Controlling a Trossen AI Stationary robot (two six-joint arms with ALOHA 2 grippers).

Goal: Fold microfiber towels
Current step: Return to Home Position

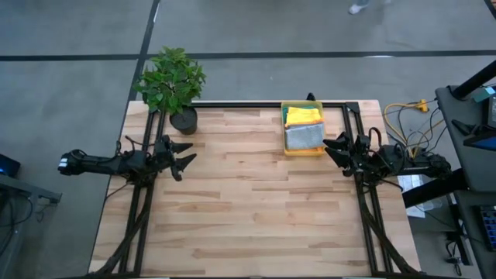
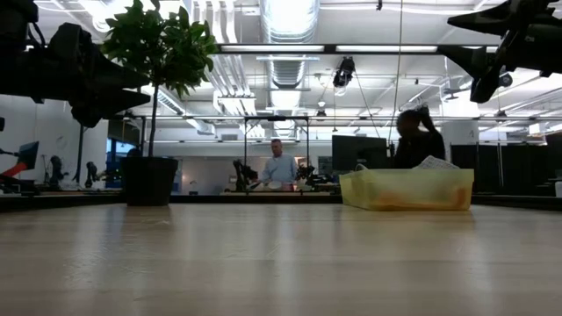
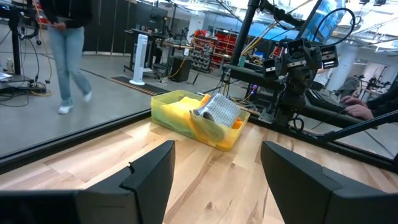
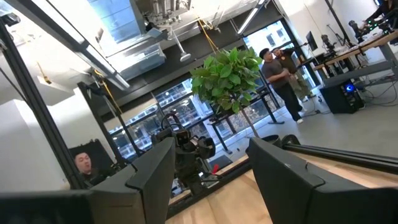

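Soft folded towels [image 1: 304, 133] lengthwise in rigid yellow bin [image 1: 283, 128]; left jaws, right jaws flank it, open, empty.

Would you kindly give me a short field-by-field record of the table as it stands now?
Bin: rigid yellow plastic bin, far side, towards the right arm
Contents: light grey microfiber towel, yellow microfiber towel
Left gripper: open, empty, raised at left
Right gripper: open, empty, raised beside bin
Other: potted green plant, far left
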